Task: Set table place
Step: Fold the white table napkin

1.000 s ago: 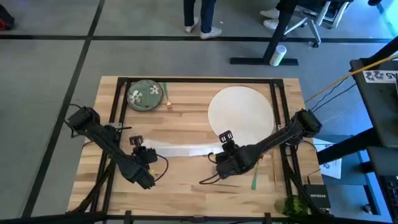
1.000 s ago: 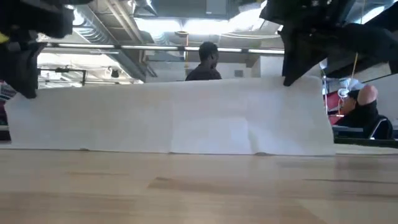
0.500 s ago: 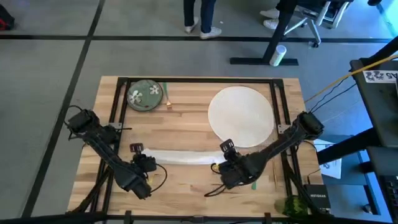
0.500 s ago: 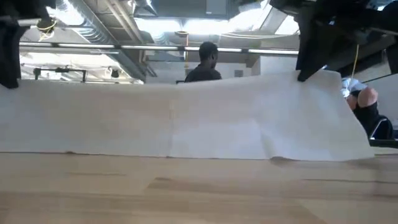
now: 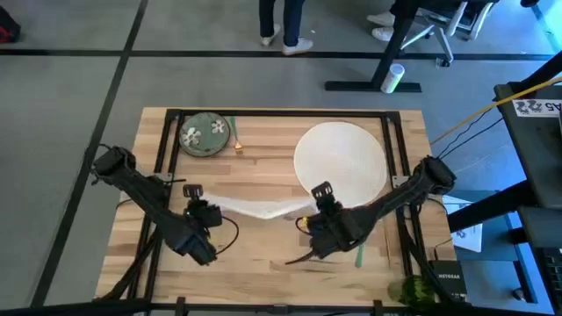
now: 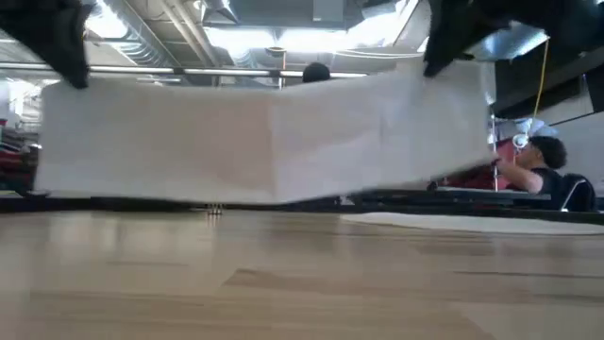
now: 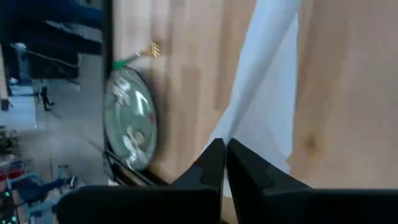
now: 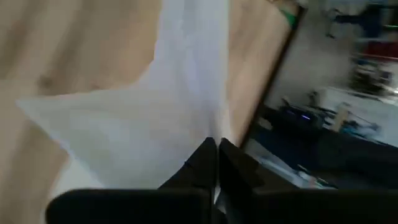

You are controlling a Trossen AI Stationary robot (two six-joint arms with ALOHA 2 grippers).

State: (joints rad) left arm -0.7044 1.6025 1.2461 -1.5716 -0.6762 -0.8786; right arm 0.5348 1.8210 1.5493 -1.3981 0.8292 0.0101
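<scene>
White napkin (image 5: 255,207) stretched between left gripper (image 5: 190,193) and right gripper (image 5: 320,192), both jaws closed on opposite ends; lifted clear of surface (image 5: 263,254). White placemat (image 5: 341,158) behind right end; green flowered dish (image 5: 204,134) at far left corner.

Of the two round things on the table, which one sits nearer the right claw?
The large white placemat: plain, far right side of the table, just beyond the right claw. The small green flowered dish lies at the far left corner, much farther off.
</scene>
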